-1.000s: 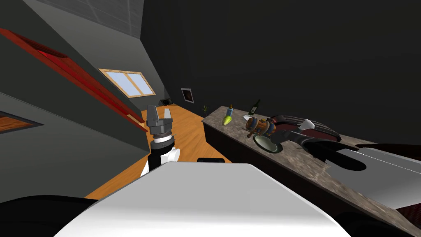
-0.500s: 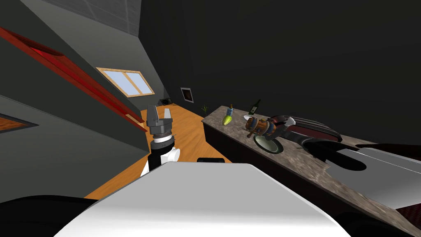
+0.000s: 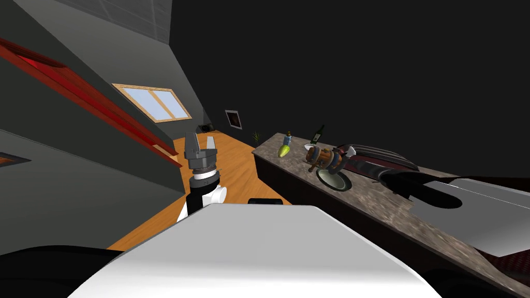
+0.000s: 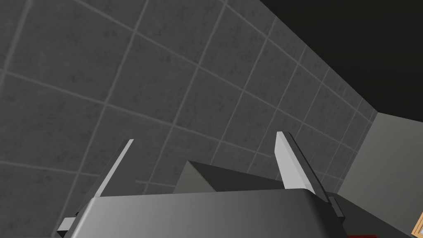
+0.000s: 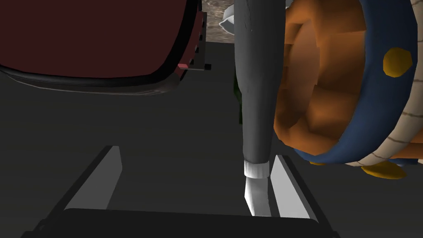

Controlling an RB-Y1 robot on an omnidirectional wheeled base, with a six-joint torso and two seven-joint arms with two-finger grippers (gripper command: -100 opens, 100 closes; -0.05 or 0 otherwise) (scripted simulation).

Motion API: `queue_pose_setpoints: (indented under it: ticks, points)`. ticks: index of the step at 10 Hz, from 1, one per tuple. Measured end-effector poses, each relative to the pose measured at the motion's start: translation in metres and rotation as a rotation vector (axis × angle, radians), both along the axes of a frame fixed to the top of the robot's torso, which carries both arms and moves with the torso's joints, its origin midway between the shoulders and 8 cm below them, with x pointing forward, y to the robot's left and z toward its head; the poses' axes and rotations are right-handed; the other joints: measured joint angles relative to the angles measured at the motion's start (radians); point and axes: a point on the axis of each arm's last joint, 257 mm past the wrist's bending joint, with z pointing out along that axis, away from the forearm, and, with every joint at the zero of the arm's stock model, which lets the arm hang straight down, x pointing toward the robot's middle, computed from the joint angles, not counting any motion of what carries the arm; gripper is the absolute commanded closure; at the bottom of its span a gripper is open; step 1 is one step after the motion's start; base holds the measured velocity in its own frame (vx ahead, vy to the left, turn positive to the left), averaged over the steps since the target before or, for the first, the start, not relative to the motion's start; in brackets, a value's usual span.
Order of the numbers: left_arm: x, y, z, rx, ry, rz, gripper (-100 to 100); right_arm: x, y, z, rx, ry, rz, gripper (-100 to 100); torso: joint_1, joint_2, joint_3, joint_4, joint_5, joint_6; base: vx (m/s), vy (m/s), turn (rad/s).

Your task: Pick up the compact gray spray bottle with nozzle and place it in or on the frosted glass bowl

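Over the counter [image 3: 383,199] near the bowl [image 3: 334,179], the right tool [image 5: 197,153] gapes astride the grey spray bottle [image 5: 256,82]; left tool [image 4: 205,136] released.

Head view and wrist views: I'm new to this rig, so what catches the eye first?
The orange barrel-shaped object with blue bands looms beside the open right gripper, with a slim grey white-tipped bottle between its fingers. The left gripper stands raised and open above the orange wood floor.

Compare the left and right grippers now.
The left gripper has nothing between its fingers; the right gripper has the grey spray bottle there, close to one finger. The left stands away from the counter; the right is at it, beside the orange barrel. Both are open.
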Motion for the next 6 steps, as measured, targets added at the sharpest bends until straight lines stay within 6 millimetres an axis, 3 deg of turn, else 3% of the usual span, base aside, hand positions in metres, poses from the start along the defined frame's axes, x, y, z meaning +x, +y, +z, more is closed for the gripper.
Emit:
queue_pose_setpoints:
  ticks: [6]
  points:
    - [0.0, 0.0, 0.0, 0.0, 0.0, 0.0, 0, 0.021, 0.042, 0.026, 0.01, 0.004, 0.043, -100, -0.001, 0.0, 0.0, 0.0, 0.0, 0.0, -0.002, -0.053, -0.077]
